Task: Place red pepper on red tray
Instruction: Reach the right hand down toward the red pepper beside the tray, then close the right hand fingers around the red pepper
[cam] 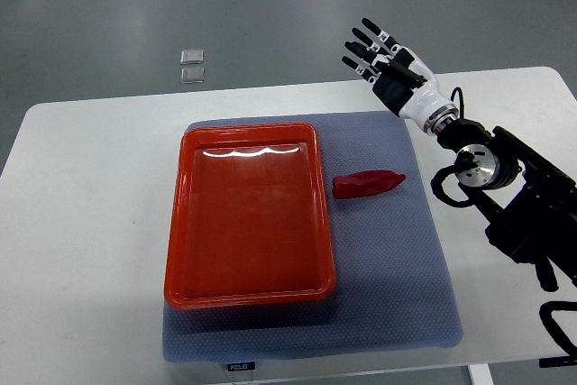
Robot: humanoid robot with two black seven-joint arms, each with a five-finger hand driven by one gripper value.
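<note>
top view shows the right hand (383, 59) raised over the far edge of the grey mat (397, 268), fingers spread and holding nothing, well apart from the red pepper (368, 184). the pepper lies on the mat just beside the right rim of the red tray (180, 223), not yet in it. the tray is empty, its long side facing the pepper, so a short carry leftward should do. the left arm is out of sight. the white table (81, 223) carries the mat.

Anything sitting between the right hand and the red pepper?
No. In the top view only bare blue mat and a bit of white table separate the open right hand from the red pepper.
</note>
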